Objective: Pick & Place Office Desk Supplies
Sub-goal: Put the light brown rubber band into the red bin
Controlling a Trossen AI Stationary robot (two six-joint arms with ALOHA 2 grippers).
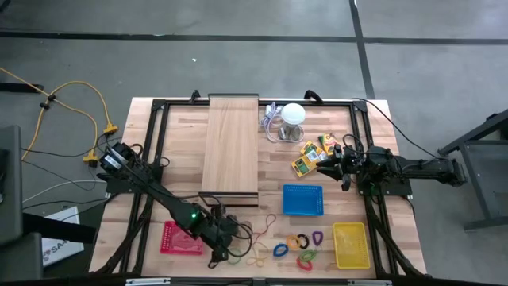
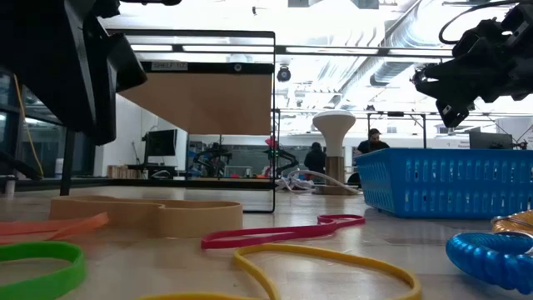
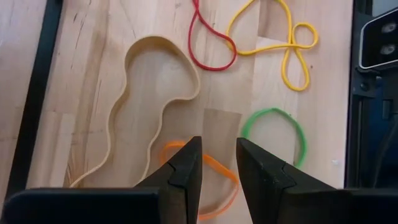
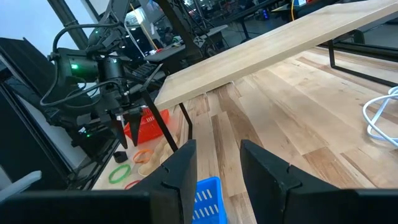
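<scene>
Thin orange rubber band (image 3: 214,186), a flattened loop lying flat on the table (image 3: 81,74) beside a tan band (image 3: 140,106) and a green band (image 3: 277,134). It lies directly beneath the left pincer (image 3: 217,163), whose fingers stand slightly apart above it, holding nothing. Right pincer (image 4: 217,163) hovers open and empty near the yellow packs (image 1: 309,156).

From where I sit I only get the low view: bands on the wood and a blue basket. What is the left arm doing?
Observer: The left gripper hangs open right over an orange rubber band.
Operator: And the other arm?
Observer: The right gripper is open and empty, up beside the yellow-orange packs.
Operator: Any basket besides the blue one?
Observer: Yes, a red basket sits next to the left gripper.
</scene>
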